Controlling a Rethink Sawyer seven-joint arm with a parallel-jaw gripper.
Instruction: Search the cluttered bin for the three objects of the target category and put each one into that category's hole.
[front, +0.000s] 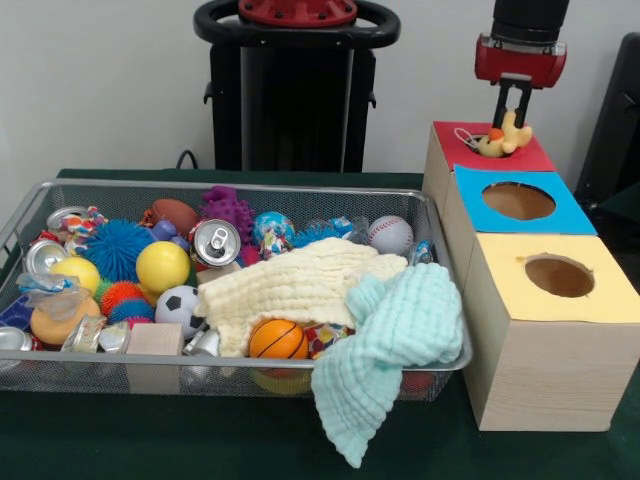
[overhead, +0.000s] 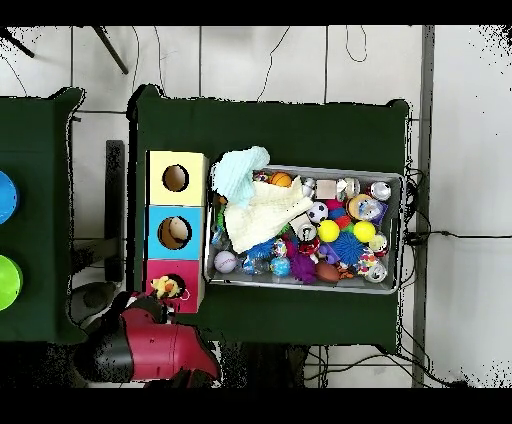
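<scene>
A yellow plush duck (front: 505, 140) sits at the hole of the red-topped box (front: 530, 157). My gripper (front: 512, 120) comes straight down on it, and its black fingers (front: 498, 105) are closed on the duck's upper part. The overhead view shows the duck (overhead: 165, 288) on the red box (overhead: 190, 270), with the red arm (overhead: 150, 345) beside it. The wire bin (front: 250, 187) holds balls, cans and toys under a cream cloth (front: 290, 285) and a mint cloth (front: 395, 340). The red box's hole is partly hidden by the duck.
A blue-topped box (front: 565, 215) and a yellow-topped box (front: 610, 300) stand in line with the red one, each with an open round hole. The mint cloth hangs over the bin's front right corner. A black stand (front: 295, 90) rises behind the bin.
</scene>
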